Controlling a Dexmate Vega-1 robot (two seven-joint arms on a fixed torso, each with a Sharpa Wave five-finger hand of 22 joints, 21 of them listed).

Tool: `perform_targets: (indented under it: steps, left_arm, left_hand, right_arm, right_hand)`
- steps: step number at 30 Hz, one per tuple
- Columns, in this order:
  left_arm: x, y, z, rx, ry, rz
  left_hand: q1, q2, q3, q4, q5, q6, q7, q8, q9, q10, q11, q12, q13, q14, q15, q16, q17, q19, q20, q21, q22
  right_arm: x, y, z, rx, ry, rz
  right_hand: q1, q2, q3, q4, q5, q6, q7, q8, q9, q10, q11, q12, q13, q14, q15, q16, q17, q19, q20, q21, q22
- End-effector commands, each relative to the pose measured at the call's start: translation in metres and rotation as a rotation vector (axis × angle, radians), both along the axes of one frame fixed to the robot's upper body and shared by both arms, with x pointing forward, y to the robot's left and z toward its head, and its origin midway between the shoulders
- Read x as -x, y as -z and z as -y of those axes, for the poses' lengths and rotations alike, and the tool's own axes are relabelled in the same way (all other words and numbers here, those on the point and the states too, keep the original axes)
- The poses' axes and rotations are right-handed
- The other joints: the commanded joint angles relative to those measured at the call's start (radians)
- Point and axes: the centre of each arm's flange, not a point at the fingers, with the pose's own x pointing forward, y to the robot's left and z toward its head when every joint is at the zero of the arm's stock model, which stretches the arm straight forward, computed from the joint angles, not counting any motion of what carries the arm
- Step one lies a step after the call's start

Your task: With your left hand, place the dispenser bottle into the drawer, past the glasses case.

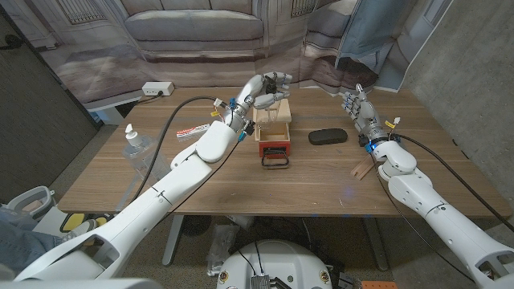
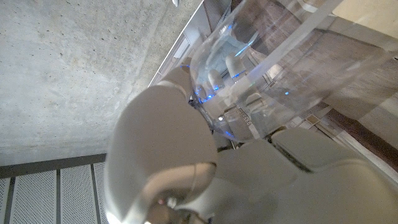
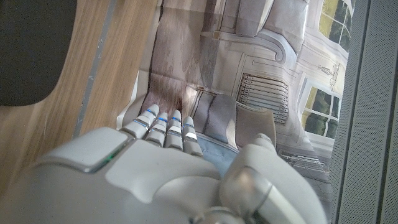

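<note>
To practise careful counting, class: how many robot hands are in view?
2. The left robot hand is above the wooden drawer, holding a clear container. The right robot hand is open, just beyond the black glasses case.

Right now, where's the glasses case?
Head view: the black glasses case lies on the table, right of the wooden drawer, near the right hand.

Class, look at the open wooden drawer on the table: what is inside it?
The drawer shows bare wooden walls and floor toward its red front. The left hand, holding a clear bottle, hovers over its far end and covers that part, so anything there cannot be seen.
</note>
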Motion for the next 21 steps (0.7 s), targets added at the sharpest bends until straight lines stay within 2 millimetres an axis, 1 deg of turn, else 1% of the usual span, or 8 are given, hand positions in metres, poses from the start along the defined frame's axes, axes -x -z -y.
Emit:
perform_targets:
  steps: [1, 7, 9, 12, 21]
  left_arm:
    - [-0.001, 0.001, 0.002, -0.009, 0.005, -0.001]
    - [-0.006, 0.001, 0.0, -0.009, 0.009, -0.009]
    - [-0.007, 0.001, 0.001, -0.015, 0.009, -0.009]
    - [-0.008, 0.002, 0.001, -0.021, 0.011, -0.011]
    - [-0.021, 0.002, 0.0, -0.02, 0.025, -0.04]
  left_hand:
    - [0.064, 0.08, 0.008, 0.001, 0.001, 0.002, -0.001, -0.004, 0.006, 0.008, -0.001, -0.004, 0.004, 0.013, -0.029, -0.004, 0.004, -0.001, -0.001, 0.006, 0.004]
    - [0.063, 0.08, 0.01, 0.002, 0.001, 0.003, -0.001, -0.003, 0.007, 0.012, 0.001, -0.003, 0.006, 0.012, -0.028, -0.005, 0.005, -0.001, 0.0, 0.008, 0.004]
    - [0.062, 0.08, 0.01, 0.002, 0.001, 0.003, -0.001, -0.004, 0.007, 0.01, -0.005, -0.004, 0.007, 0.012, -0.028, -0.005, 0.006, -0.001, 0.0, 0.01, 0.004]
    - [0.061, 0.079, 0.011, 0.002, 0.001, 0.004, 0.0, -0.004, 0.008, 0.011, -0.004, -0.005, 0.008, 0.012, -0.03, -0.006, 0.006, -0.003, 0.0, 0.011, 0.004]
    - [0.058, 0.078, 0.013, 0.002, 0.0, 0.005, -0.003, -0.004, 0.009, 0.012, -0.003, -0.006, 0.01, 0.013, -0.028, -0.006, 0.008, -0.005, 0.0, 0.014, 0.003]
  right_arm:
    - [0.002, 0.001, 0.004, -0.007, 0.007, 0.007]
    - [0.004, 0.002, 0.006, -0.011, 0.011, 0.006]
    - [0.004, 0.002, 0.007, -0.01, 0.014, 0.008]
    - [0.004, 0.002, 0.008, -0.014, 0.015, 0.007]
    - [0.004, 0.001, 0.007, -0.009, 0.013, 0.008]
  right_hand:
    - [0.004, 0.001, -0.004, -0.005, -0.005, 0.011, -0.004, 0.006, 0.004, 0.01, -0.003, 0.002, 0.002, 0.013, -0.003, 0.006, 0.006, 0.014, -0.002, 0.0, 0.004]
    - [0.004, 0.001, -0.004, -0.005, -0.005, 0.013, -0.005, 0.006, 0.004, 0.012, -0.005, 0.002, 0.002, 0.013, -0.004, 0.006, 0.006, 0.015, -0.004, 0.0, 0.004]
    - [0.005, 0.001, -0.005, -0.006, -0.005, 0.013, -0.006, 0.006, 0.004, 0.012, -0.005, 0.002, 0.002, 0.013, -0.004, 0.006, 0.005, 0.015, -0.004, 0.0, 0.004]
    - [0.005, 0.002, -0.005, -0.006, -0.005, 0.013, -0.007, 0.006, 0.004, 0.011, -0.005, 0.002, 0.002, 0.015, 0.0, 0.006, 0.005, 0.015, -0.004, 0.0, 0.004]
    - [0.005, 0.002, -0.005, -0.006, -0.005, 0.015, -0.008, 0.006, 0.004, 0.014, -0.009, 0.002, 0.001, 0.019, -0.005, 0.007, 0.005, 0.017, -0.006, 0.0, 0.004]
